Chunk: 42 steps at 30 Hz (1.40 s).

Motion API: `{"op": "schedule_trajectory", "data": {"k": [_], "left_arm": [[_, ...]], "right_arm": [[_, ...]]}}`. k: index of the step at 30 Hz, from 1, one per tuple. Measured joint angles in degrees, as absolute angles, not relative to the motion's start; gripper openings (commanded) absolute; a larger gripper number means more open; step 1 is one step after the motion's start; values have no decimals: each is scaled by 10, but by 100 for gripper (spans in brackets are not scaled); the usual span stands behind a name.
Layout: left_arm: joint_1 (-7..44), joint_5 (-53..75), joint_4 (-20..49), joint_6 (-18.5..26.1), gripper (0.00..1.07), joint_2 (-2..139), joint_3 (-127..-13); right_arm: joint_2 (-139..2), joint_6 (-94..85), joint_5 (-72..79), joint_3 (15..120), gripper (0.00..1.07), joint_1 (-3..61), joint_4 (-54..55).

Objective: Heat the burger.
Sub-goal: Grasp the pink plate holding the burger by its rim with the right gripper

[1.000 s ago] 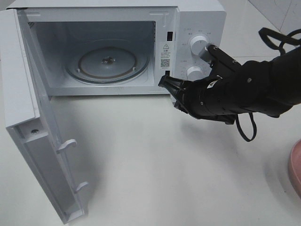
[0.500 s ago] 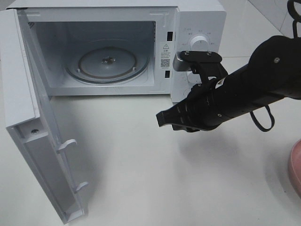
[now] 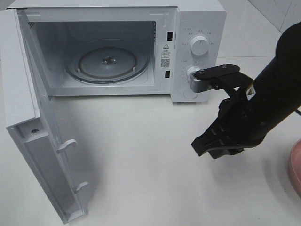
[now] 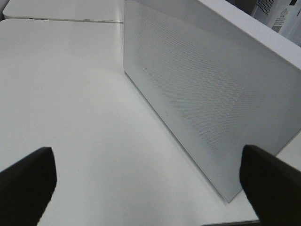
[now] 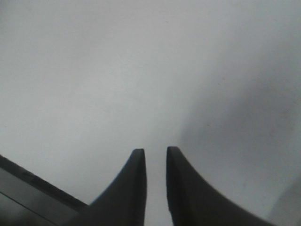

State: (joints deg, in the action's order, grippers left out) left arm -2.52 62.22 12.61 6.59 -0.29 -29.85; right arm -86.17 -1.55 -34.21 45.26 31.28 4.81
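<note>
the left end effector (image 4: 148, 182) is released, its dark fingers (image 4: 28, 183) spread wide, and it faces the dotted outer face of the microwave door (image 4: 197, 94) from well above the white surface (image 3: 141, 179). it does not show in the high view. there the door (image 3: 42, 160) stands open at the far left, angled toward the near side. right of it the white microwave (image 3: 207, 19) sits at the far side, its cavity bare but for the glass turntable (image 3: 107, 61). on its right panel are an upper dial (image 3: 199, 46) and a lower dial (image 3: 193, 73). nearer and to the right, the black right arm (image 3: 277, 94) slants down toward the near left. the right end effector (image 3: 200, 146) hangs above the surface, its fingertips (image 5: 136, 165) a narrow slit apart, grasping nothing. a pink plate (image 3: 296, 165) shows at the right edge. i cannot tell where the burger is.
</note>
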Motion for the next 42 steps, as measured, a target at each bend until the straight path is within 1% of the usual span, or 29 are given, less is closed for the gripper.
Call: {"op": "schedule_trajectory", "data": {"k": [2,3,5,6,7,8,9,11,14,15,20,24,27,34,42], "left_arm": [[-25,622,126,66,98,-3,-299],[-25,622,126,66,98,-3,-299],[-25,622,126,66,98,-3,-299],[-25,622,126,66,98,-3,-299],[-25,622,126,66,98,-3,-299],[-25,622,126,66,98,-3,-299],[-25,622,126,66,98,-3,-299],[-25,622,126,66,98,-3,-299],[-25,622,126,66,98,-3,-299],[-25,622,126,66,98,-3,-299],[-25,622,126,66,98,-3,-299],[-25,622,126,66,98,-3,-299],[-25,622,126,66,98,-3,-299],[-25,622,126,66,98,-3,-299],[-25,622,126,66,98,-3,-299]], "right_arm": [[-842,18,-363,453,28,290,25],[-842,18,-363,453,28,290,25],[-808,60,-383,453,50,264,-18],[-808,60,-383,453,50,264,-18],[-800,69,-389,453,58,258,-31],[-787,84,-400,453,71,248,-51],[-787,84,-400,453,71,248,-51],[-768,96,-417,453,85,234,-74],[-761,97,-425,453,88,229,-79],[-753,101,-441,453,89,217,-85],[-739,104,-472,449,85,187,-95],[-732,104,-478,422,81,152,-103],[-732,104,-478,408,81,142,-103],[-731,104,-434,355,78,105,-112],[-731,104,-386,337,76,73,-115]]}}
